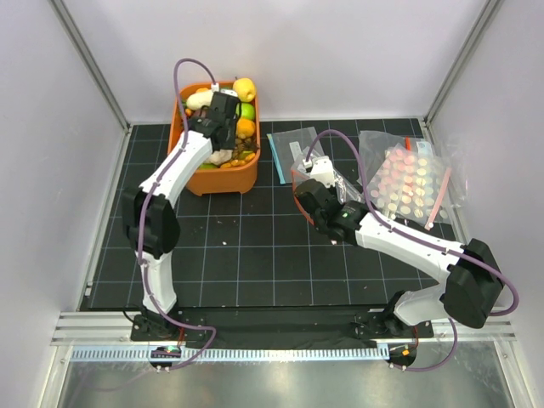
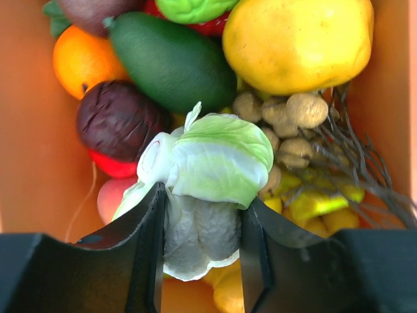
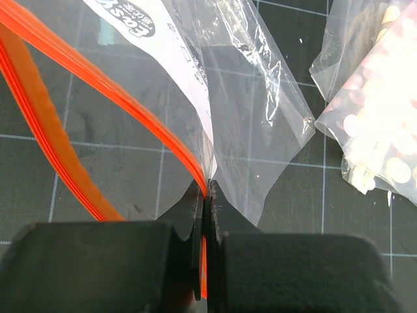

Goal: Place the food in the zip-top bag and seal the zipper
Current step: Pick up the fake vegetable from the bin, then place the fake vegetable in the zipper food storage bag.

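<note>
**Status: nothing loaded yet; first item gripped, bag mouth held.**
The left pincer [image 2: 203,218] was closed on the cauliflower [image 2: 208,163] inside the orange bin [image 1: 191,183], among the other food. The right pincer [image 3: 205,195] was clamped on the zipper [image 3: 98,78] of the zip-top bag [image 3: 247,117], which was held up above the bench [image 1: 238,246] right of the bin. No food showed in the bag, so transfer and sealing remained.

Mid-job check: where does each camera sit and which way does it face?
Top external: above and behind, looking down; left arm in the bin, right arm at the bag.
Left wrist: looks down into the bin; its jaws clamp the cauliflower.
Right wrist: looks down at the mat; its jaws pinch the bag's zipper.
Shared: top and right wrist both show the disc bag.
</note>
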